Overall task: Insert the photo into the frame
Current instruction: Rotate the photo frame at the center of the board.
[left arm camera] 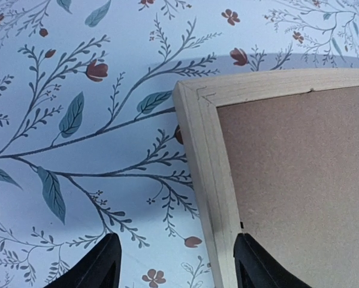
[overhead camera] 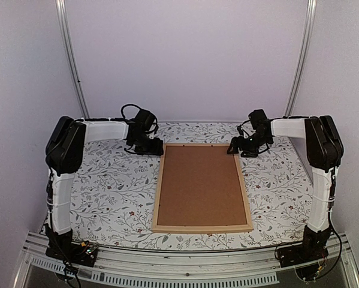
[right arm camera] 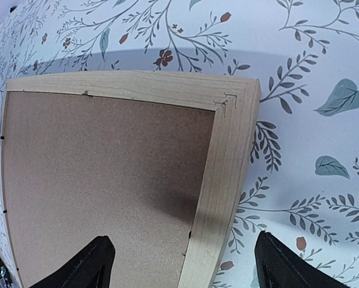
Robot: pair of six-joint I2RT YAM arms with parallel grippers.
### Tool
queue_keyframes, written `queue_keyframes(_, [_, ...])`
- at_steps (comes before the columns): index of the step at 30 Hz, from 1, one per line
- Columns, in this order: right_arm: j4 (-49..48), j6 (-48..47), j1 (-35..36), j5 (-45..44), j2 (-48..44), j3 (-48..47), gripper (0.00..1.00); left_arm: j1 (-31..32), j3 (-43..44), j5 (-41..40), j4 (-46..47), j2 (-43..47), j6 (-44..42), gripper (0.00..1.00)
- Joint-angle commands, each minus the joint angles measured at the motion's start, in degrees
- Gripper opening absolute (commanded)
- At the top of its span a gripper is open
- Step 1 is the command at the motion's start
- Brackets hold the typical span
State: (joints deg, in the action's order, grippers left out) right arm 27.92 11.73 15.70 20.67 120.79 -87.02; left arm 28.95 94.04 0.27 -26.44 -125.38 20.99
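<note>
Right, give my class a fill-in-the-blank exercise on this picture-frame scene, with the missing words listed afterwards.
1. The frame lies flat, and the board filling it is ____ in colour.
2. The left gripper hangs at the frame's far-____ corner.
3. The jaws of the left gripper and of the right gripper stand ____.
4. The tablecloth is printed with leaves and ____.

Missing words: brown; left; open; flowers.

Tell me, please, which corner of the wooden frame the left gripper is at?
The far-left corner: the open left gripper straddles a rail of the frame. The right gripper takes the far-right corner; the near corners have none.
</note>
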Motion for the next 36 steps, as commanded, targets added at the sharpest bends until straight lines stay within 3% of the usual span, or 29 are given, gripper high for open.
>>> queue_keyframes(1, [-0.8,-0.2,0.2,-0.1,-1.7,1.3,0.85,0.0,2.0,-1.2,-3.3,-1.1,-0.7,0.67])
queue_keyframes(36, [-4.6,2.7,0.5,4.0,-2.0,7.2,0.82,6.7,4.6,-2.4,-5.4,-9.1,1.3,0.66])
